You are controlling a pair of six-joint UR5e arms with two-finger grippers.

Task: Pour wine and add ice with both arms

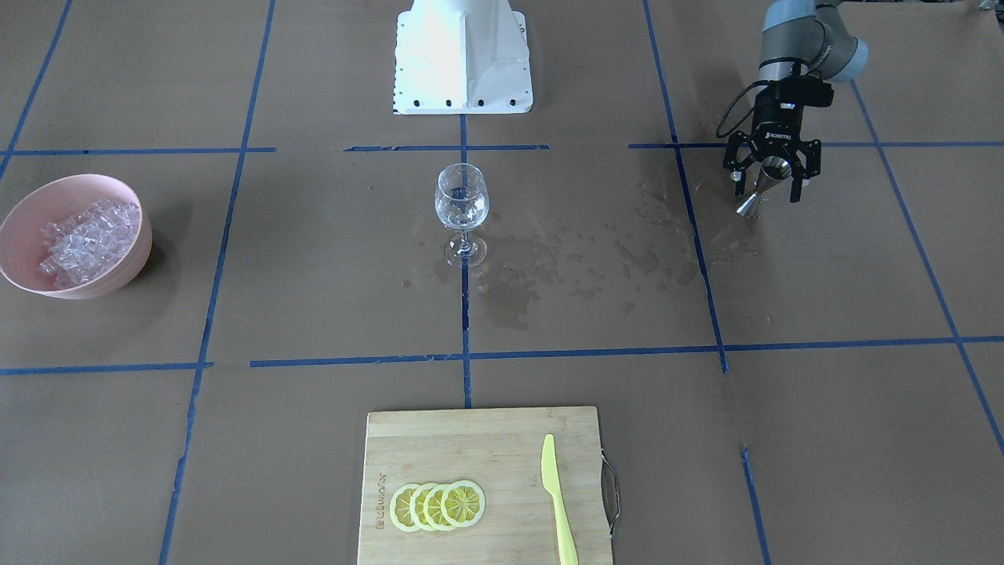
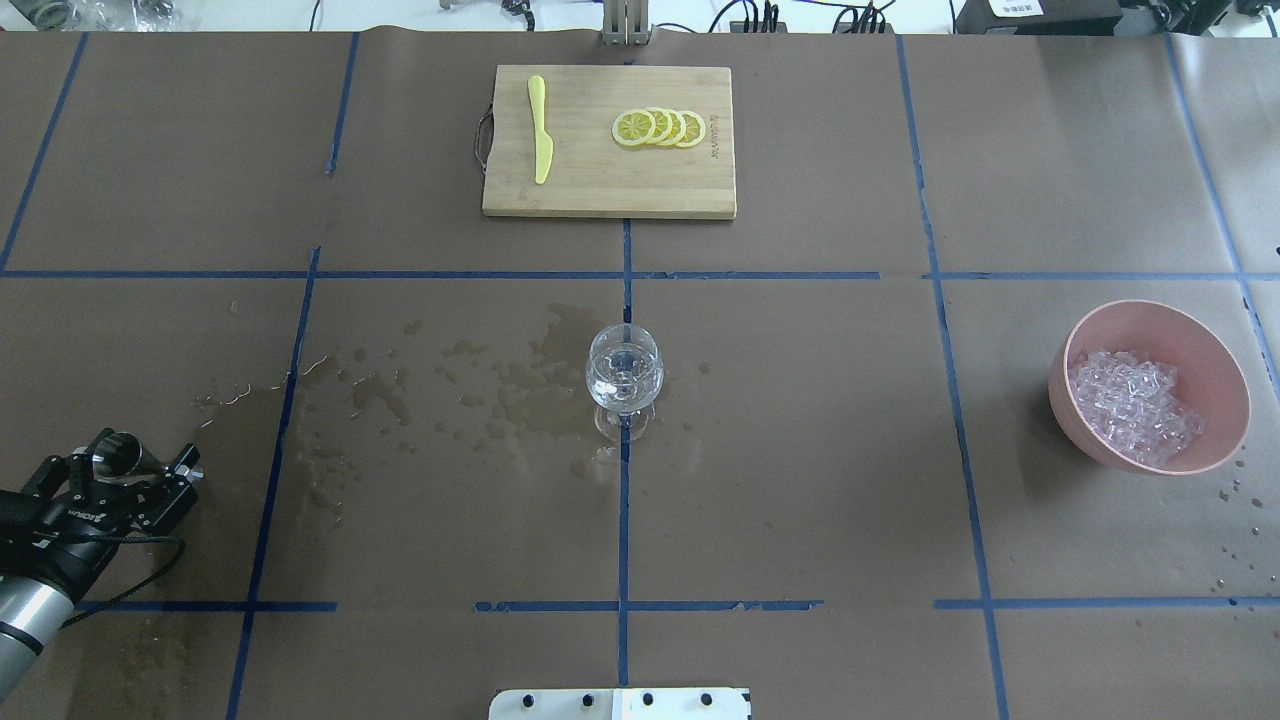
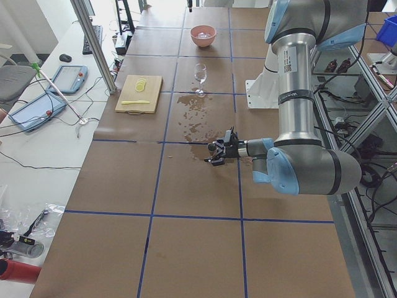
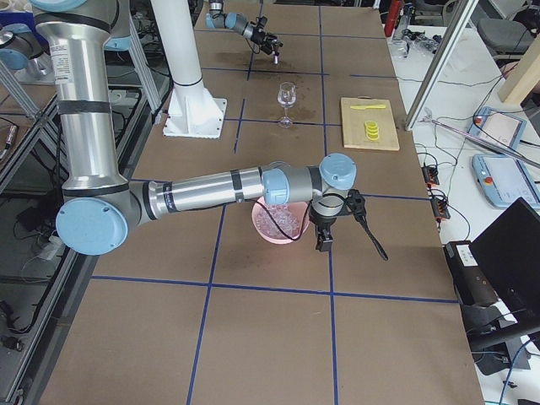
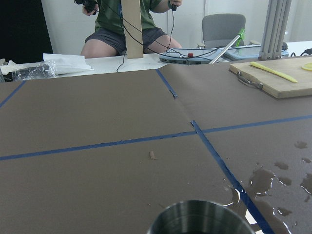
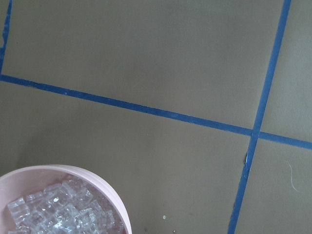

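A clear wine glass [image 1: 461, 210] stands upright at the table's middle, also in the overhead view [image 2: 624, 380]; any wine in it is too faint to make out. The ice [image 1: 88, 240] is heaped in a pink bowl [image 2: 1226, 400]. My left gripper [image 1: 767, 187] is open around a steel jigger [image 1: 762, 185], standing on the table, far from the glass. The jigger's rim [image 5: 200, 218] fills the bottom of the left wrist view. My right gripper [image 4: 323, 240] hangs by the bowl's edge with a black long-handled tool [image 4: 371, 238] beside it. I cannot tell whether it is open or shut.
Wet patches [image 2: 500, 390] spread over the brown paper between the glass and the left gripper. A wooden cutting board [image 2: 600, 190] with lemon slices [image 2: 658, 127] and a yellow knife [image 2: 540, 128] lies at the far side. The white pedestal [image 1: 463, 59] stands at the robot's side.
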